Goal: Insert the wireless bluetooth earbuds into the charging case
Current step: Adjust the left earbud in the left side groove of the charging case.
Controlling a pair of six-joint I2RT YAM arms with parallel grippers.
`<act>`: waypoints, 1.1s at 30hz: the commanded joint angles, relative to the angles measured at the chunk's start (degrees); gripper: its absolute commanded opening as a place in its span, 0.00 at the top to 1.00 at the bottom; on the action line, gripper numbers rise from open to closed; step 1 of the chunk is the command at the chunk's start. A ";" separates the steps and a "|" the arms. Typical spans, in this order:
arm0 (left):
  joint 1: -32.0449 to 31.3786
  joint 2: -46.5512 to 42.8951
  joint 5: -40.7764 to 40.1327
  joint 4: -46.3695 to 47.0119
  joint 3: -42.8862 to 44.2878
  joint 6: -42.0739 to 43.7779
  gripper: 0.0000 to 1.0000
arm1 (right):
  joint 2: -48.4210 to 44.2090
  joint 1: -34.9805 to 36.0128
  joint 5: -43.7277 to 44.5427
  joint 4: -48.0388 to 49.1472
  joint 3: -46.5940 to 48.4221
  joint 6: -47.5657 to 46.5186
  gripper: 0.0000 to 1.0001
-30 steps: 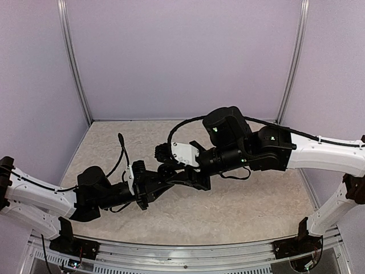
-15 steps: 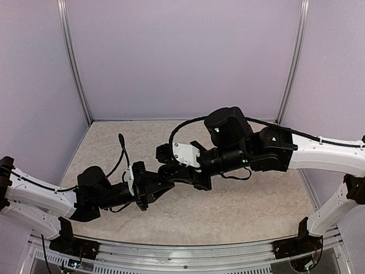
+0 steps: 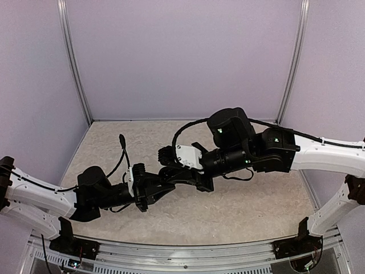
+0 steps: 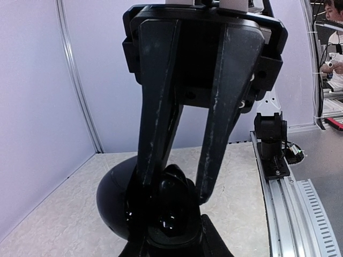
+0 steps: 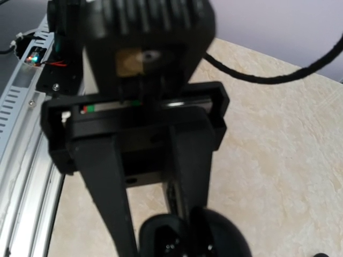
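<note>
My left gripper (image 3: 163, 186) (image 4: 174, 193) is shut on the charging case (image 4: 169, 217), a glossy black shell held above the table with its lid (image 4: 110, 198) hanging open to one side. My right gripper (image 3: 172, 173) (image 5: 161, 227) meets it from the opposite side. Its jaws stand a narrow gap apart, one on either side of the case's open body (image 5: 163, 243), with the lid (image 5: 233, 243) beyond one finger. Whether those fingers touch the case I cannot tell. The earbuds do not stand out from the case's black inside.
Both arms hang over a beige mottled tabletop (image 3: 239, 205) enclosed by pale purple walls. A metal rail (image 4: 289, 214) (image 5: 21, 139) runs along the near edge. A black cable (image 5: 268, 75) trails from the right wrist.
The right gripper's jaws have drawn closer together, and the right arm has shifted slightly right and toward the near edge. The left arm and the case stay put.
</note>
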 commanded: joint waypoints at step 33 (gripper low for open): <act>2.21 1.16 2.26 2.77 1.37 -4.07 0.94 | -2.73 2.45 -4.97 0.98 0.20 -1.67 0.76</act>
